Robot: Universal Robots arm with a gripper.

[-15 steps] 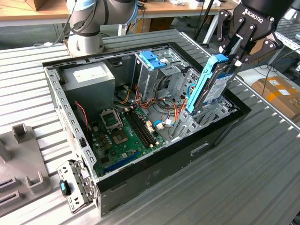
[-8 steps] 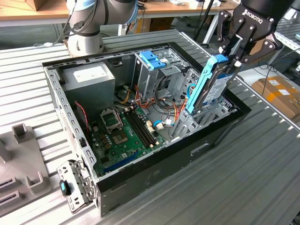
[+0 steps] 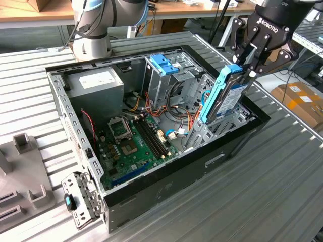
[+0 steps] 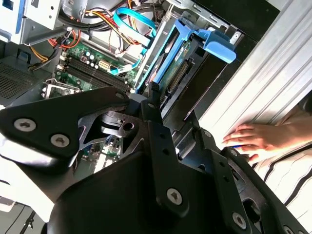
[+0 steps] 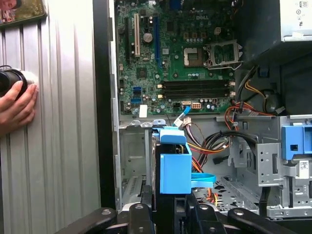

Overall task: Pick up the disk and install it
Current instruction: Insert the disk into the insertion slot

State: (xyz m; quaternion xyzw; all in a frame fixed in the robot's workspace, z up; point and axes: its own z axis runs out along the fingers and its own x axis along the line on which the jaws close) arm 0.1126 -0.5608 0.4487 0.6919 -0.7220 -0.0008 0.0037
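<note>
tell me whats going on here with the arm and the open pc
The arm's claw is shut on the top end of the disk, holding it upright on edge at the drive bay in a corner of the open computer case. The disk's lower end looks to be at or just inside the bay, not fully seated. A person's hand rests on the table beside the case.
</note>
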